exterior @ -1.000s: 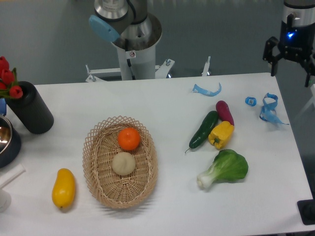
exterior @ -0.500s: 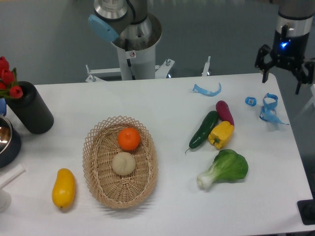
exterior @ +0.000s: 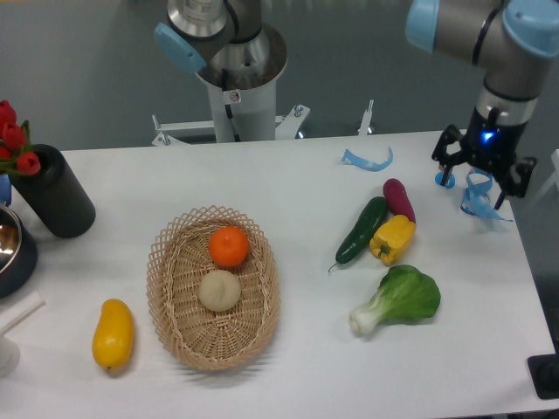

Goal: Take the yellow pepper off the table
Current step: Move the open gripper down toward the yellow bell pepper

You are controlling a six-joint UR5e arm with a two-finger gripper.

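The gripper [exterior: 478,175] has come down and toward 9 o'clock since 0.5 s ago, when it hung at the table's far right corner; a whole second ago it was higher still, nearly out at the right edge. Now the arm's upper links have swung into sight at the top right, and the gripper hangs over the blue tape scraps [exterior: 476,196] at the right side of the table [exterior: 288,358]. Its 2 fingers [exterior: 446,161] stand spread apart with nothing between them.

The pepper [exterior: 392,238] has not moved. It lies on the table at about 8 o'clock from the gripper, well apart from it. It touches the cucumber [exterior: 362,229] on its 9 o'clock side, and the purple eggplant [exterior: 398,198] lies just at its 12 o'clock. The bok choy [exterior: 400,299] lies near at 6 o'clock.

Everything else is as before: the basket [exterior: 175,323] holds an orange [exterior: 229,246] and a pale round fruit [exterior: 218,290], the smooth yellow fruit [exterior: 113,333] lies at 9 o'clock of the basket, and the black vase [exterior: 54,203] stands at the left edge.
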